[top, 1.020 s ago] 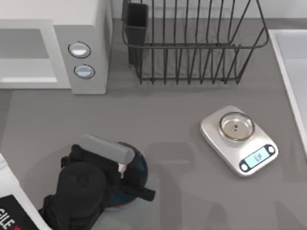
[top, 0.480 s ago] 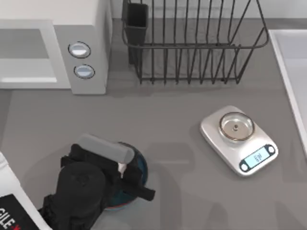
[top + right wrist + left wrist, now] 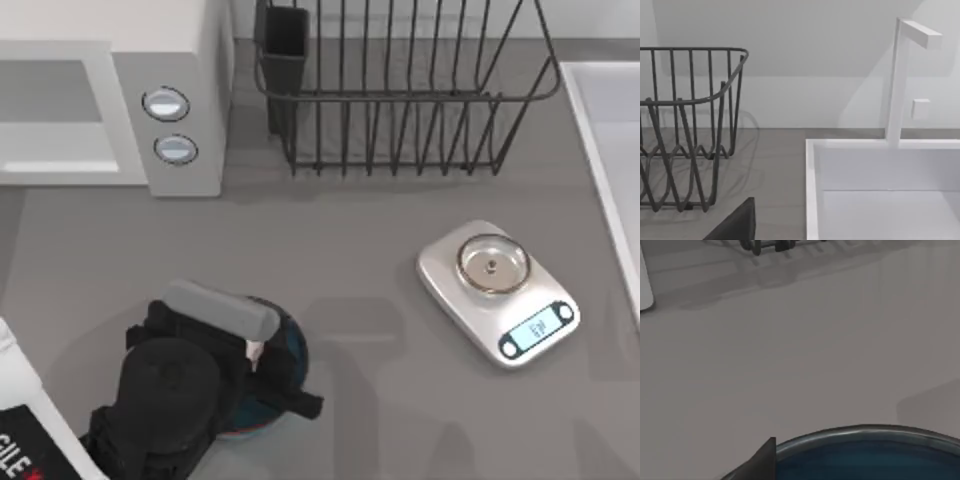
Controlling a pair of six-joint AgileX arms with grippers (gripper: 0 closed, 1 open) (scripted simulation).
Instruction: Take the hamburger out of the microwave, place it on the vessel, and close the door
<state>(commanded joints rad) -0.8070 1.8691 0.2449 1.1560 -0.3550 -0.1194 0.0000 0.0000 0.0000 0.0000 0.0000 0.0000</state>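
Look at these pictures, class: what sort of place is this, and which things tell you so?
Most likely a rendered kitchen counter. The clues: a white microwave at the counter's back left, a wire dish rack beside it, a small silver kitchen scale, and a white sink with a tap.

Soft, even light fills all three views, bright without harsh glare. In the top view the grey table (image 3: 350, 260) carries only faint, blurred-edge shadows: a pale one beside the left arm (image 3: 170, 400), and a light wash under the wire rack (image 3: 400, 90) and along the microwave (image 3: 110, 100) base. The kitchen scale (image 3: 497, 290) shows a mild sheen on its silver top. In the left wrist view the rack's shadow lies in soft streaks across the table, and the vessel (image 3: 870, 452) rim catches a thin highlight. In the right wrist view the white wall (image 3: 790, 30) bears a broad diagonal shade, and the tap (image 3: 900, 80) casts a dim shadow. Lines look straight at the edges.
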